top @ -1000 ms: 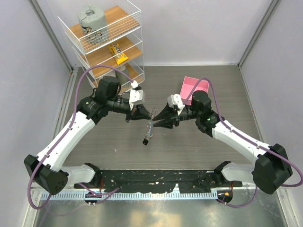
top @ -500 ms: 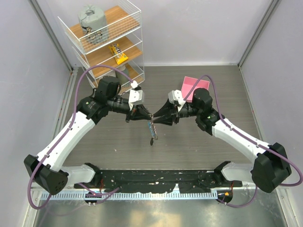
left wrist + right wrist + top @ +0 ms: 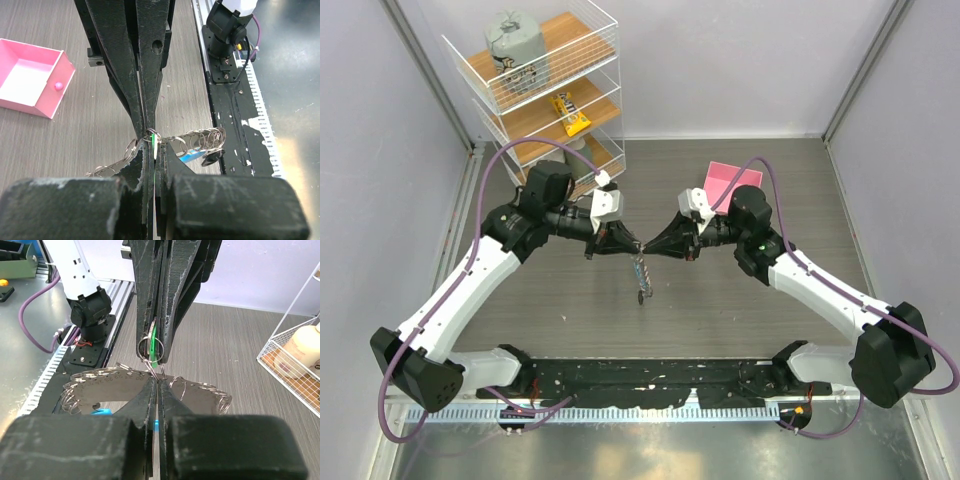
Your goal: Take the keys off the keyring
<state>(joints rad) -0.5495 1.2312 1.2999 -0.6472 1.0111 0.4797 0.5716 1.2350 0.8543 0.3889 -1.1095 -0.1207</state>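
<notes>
Right gripper (image 3: 649,247) closer than before, tight on keyring (image 3: 640,274); left gripper (image 3: 636,246) tight on keys (image 3: 154,348).

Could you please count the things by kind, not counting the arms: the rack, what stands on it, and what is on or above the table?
wire rack: 1
things on the rack: 4 (grey object, yellow packet, cream bottle, grey canister)
pink box: 1
keyring: 1
green key: 1 visible
total: 8
</notes>
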